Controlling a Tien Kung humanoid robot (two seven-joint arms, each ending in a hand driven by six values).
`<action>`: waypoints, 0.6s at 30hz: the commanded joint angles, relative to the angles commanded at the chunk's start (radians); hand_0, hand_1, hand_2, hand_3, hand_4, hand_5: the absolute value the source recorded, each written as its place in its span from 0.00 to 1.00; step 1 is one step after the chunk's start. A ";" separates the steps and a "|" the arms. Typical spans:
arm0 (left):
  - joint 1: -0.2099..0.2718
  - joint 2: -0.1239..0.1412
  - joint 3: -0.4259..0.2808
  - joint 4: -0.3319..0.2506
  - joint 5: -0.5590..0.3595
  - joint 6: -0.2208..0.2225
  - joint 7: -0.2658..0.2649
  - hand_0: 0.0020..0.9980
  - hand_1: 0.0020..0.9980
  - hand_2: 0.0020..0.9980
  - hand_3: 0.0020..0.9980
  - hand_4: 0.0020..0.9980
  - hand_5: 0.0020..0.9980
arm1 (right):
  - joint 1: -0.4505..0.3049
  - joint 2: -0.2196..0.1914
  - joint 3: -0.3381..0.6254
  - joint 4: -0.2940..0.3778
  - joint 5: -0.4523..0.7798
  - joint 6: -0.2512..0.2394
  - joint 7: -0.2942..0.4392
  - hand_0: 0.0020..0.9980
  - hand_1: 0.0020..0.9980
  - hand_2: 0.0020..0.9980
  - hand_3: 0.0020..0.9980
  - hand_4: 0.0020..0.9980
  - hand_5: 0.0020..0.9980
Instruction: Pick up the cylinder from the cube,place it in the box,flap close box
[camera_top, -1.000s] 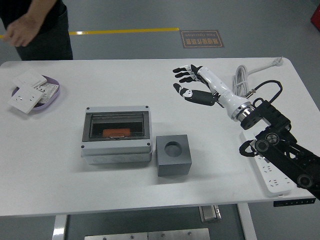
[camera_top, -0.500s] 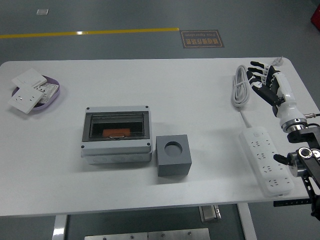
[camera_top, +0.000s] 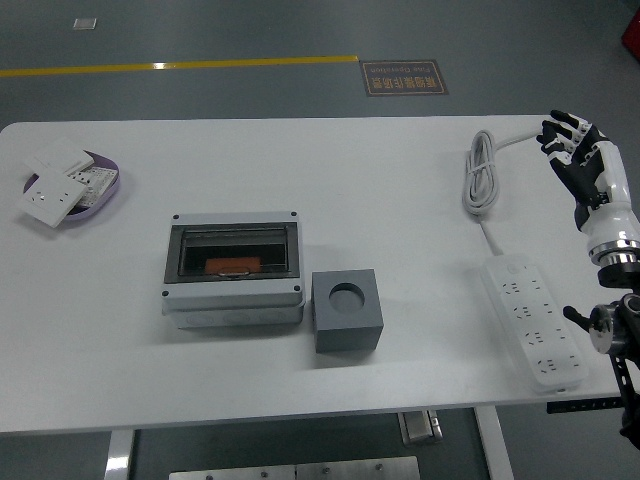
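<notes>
Since the earlier frames, the right hand (camera_top: 583, 165) has been pulling back from over the middle of the bench (camera_top: 400, 200) to its far right edge, and the person who was standing at the far left is no longer showing. That hand is now hovering by the right edge with its fingers (camera_top: 560, 135) spread and holding nothing. Near the bench's centre the grey box (camera_top: 233, 268) is sitting with its dark see-through flap down, an orange object (camera_top: 234, 265) showing through it. Just beside the box, to its right, the grey cube (camera_top: 348, 309) is standing with its round socket empty. A white power strip (camera_top: 533, 321) and its coiled cable (camera_top: 482, 172) are lying at the right, and a purple tray (camera_top: 108, 190) carrying white switch plates (camera_top: 52, 193) is resting at the far left.
</notes>
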 joint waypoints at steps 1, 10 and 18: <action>0.002 0.001 0.000 0.000 0.000 0.000 0.000 0.60 0.59 0.57 0.56 0.58 0.16 | -0.001 0.003 -0.006 -0.002 0.003 0.004 0.004 0.75 0.69 0.73 0.71 0.72 0.43; 0.007 0.012 -0.006 0.000 0.007 -0.002 0.002 0.60 0.59 0.57 0.57 0.59 0.17 | -0.003 0.017 -0.052 -0.019 0.018 0.022 0.030 0.76 0.71 0.73 0.73 0.81 0.38; 0.019 0.010 0.003 0.000 -0.010 0.002 0.001 0.60 0.59 0.57 0.57 0.59 0.17 | -0.004 0.021 -0.057 -0.017 0.001 0.023 0.041 0.76 0.71 0.73 0.73 0.80 0.38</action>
